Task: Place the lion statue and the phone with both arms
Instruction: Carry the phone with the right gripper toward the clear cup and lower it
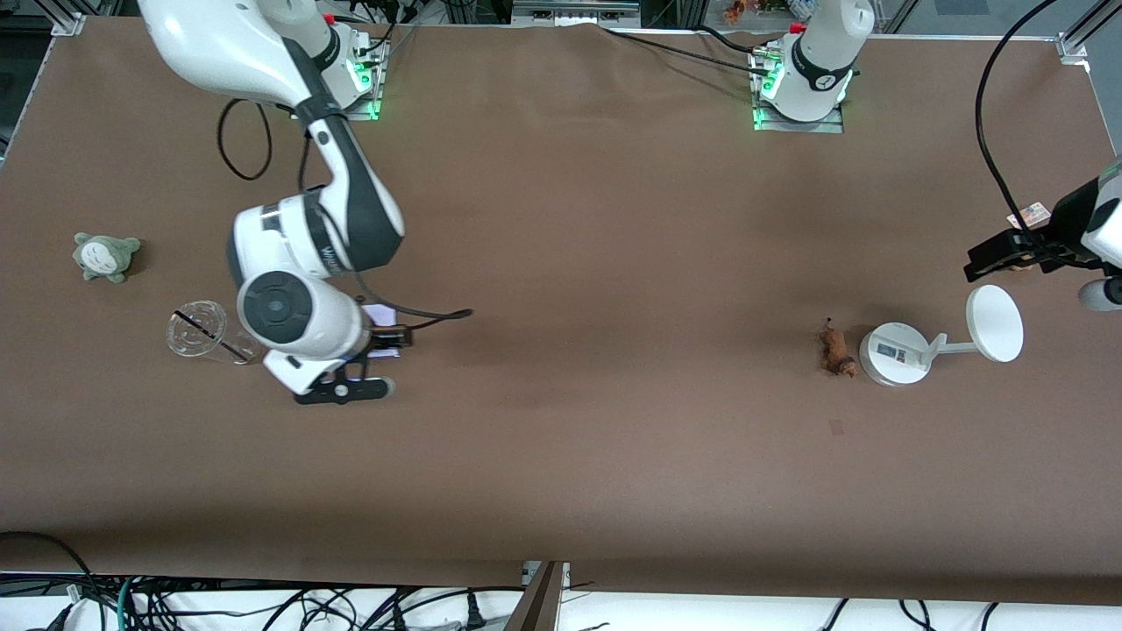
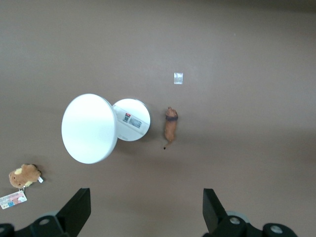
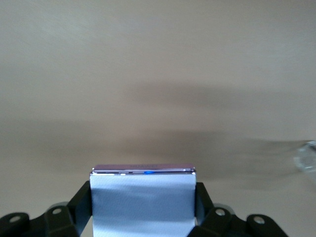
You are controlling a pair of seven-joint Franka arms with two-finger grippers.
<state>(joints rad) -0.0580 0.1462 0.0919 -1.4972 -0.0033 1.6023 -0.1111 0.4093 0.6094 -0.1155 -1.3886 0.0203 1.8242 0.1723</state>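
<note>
The phone point(image 1: 380, 313) is a flat lavender-white rectangle with a purple edge. My right gripper point(image 1: 392, 337) is shut on it and holds it well above the table beside a clear cup; in the right wrist view the phone point(image 3: 143, 202) sits between the fingers point(image 3: 81, 200). The lion statue point(image 1: 836, 349), small and orange-brown, lies on the table beside the base of a white stand point(image 1: 892, 353). It also shows in the left wrist view point(image 2: 171, 128). My left gripper point(image 1: 995, 258) is open and empty, high over the left arm's end of the table point(image 2: 146, 207).
The white stand has a round disc point(image 2: 89, 128) on an arm. A clear cup point(image 1: 200, 331) lies by the right arm. A grey-green plush point(image 1: 105, 255) sits at the right arm's end. A brown plush with a tag point(image 2: 23, 176) and a tiny card point(image 2: 178, 78) lie near the stand.
</note>
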